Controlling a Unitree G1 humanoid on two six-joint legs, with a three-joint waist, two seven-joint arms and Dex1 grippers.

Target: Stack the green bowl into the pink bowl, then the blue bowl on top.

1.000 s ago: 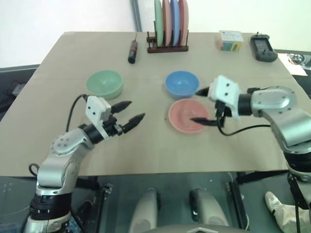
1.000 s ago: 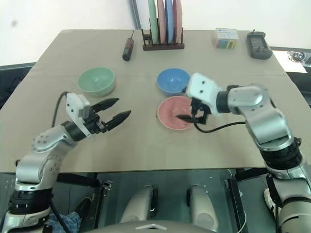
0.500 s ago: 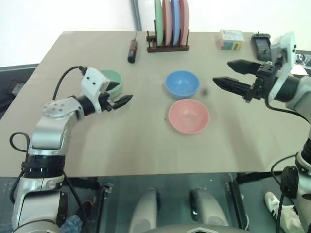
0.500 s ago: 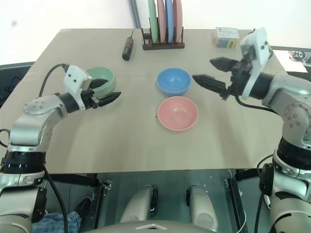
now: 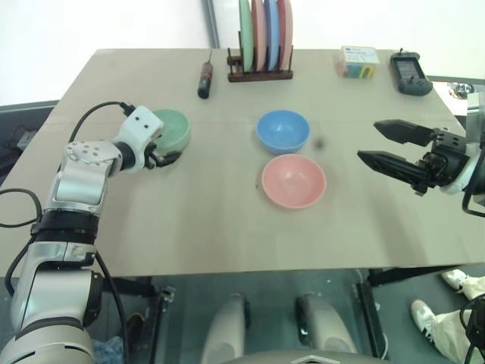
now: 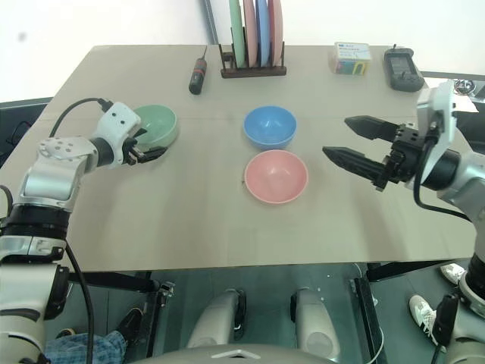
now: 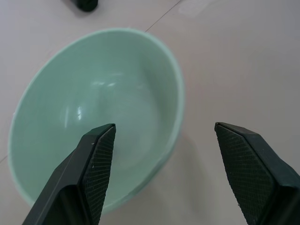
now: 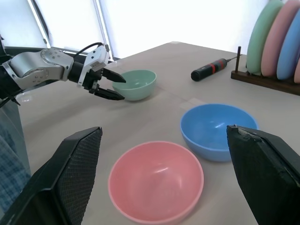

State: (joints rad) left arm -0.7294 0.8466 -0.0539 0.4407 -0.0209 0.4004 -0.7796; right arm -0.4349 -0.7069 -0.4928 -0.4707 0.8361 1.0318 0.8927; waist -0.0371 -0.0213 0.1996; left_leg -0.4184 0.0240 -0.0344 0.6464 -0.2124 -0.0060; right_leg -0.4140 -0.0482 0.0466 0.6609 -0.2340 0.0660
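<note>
At the green bowl [image 7: 96,122] we now have the left end effector [image 5: 165,154], moved up from mid-bench: partly open, one finger over the inside, one outside the near rim, holding nothing. So the first pick is about to start. Right end effector [image 6: 356,144] has pulled back off the pink bowl [image 6: 276,176], wide open, empty; pink bowl and blue bowl [image 6: 270,127] sit ahead of it, apart.

Both arms reach forward, left gripper [image 5: 168,152] and right gripper [image 5: 385,144] fingers spread.
</note>
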